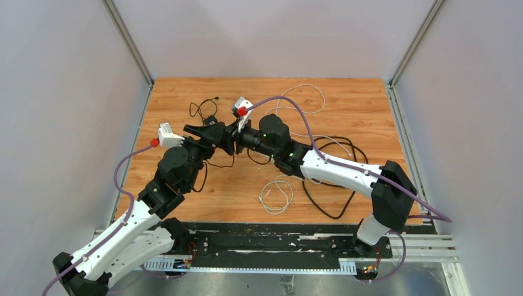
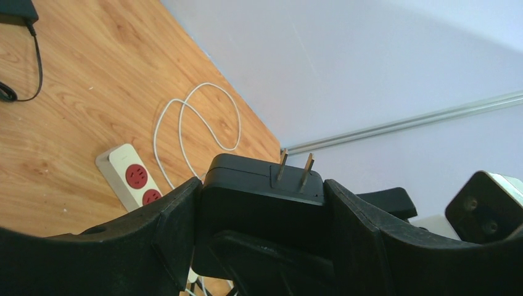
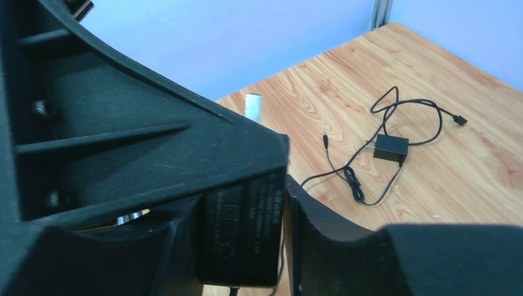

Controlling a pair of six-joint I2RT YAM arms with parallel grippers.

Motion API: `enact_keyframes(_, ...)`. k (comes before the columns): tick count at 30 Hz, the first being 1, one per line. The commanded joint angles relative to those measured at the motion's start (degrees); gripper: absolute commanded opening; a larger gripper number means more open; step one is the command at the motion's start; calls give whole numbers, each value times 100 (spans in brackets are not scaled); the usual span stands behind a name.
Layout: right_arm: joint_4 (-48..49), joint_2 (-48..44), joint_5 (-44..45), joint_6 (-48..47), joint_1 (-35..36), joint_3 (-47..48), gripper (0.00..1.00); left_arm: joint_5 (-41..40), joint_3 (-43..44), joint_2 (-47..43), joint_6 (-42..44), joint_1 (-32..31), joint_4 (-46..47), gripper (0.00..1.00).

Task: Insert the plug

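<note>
The plug is a black adapter [image 2: 265, 185] with two metal prongs pointing up and away. My left gripper [image 2: 262, 188] is shut on its two sides and holds it above the table. In the right wrist view the adapter's labelled face [image 3: 243, 234] sits between my right gripper's [image 3: 243, 213] fingers, which are still closing on it. In the top view both grippers meet mid-table, the left [image 1: 217, 132] and the right [image 1: 236, 137], and they mostly hide the adapter. A white power strip [image 2: 126, 176] with red sockets lies on the wood below.
A small black charger [image 3: 391, 148] with a thin cable lies on the far part of the table [image 1: 185, 92]. White cable loops lie at the back [image 1: 305, 92] and front [image 1: 276, 196]. A thick black cable [image 1: 336, 185] loops on the right. Grey walls enclose the table.
</note>
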Motion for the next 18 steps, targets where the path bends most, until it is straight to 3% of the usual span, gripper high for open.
enact_keyframes(1,23,120,3,-70,45,333,33,-103,-34,-125,-61,-84,423,1)
enact_keyframes(4,10,118,-8,-75,36,338,3,-38,-35,-125,-26,-88,444,15)
enact_keyframes(5,-2,108,24,-69,33,328,0,-7,-39,-121,11,-86,479,24)
enact_keyframes(6,-39,97,19,-93,23,325,0,30,-40,-111,77,-92,508,36)
enact_keyframes(9,-313,52,11,-182,-61,355,0,151,22,-118,431,-88,479,95)
enact_keyframes(14,-680,-207,-444,-380,-572,165,0,186,-10,-457,911,-91,356,100)
enact_keyframes(18,-988,-394,-1539,-716,-1215,98,0,-207,352,-811,1320,-84,-728,100)
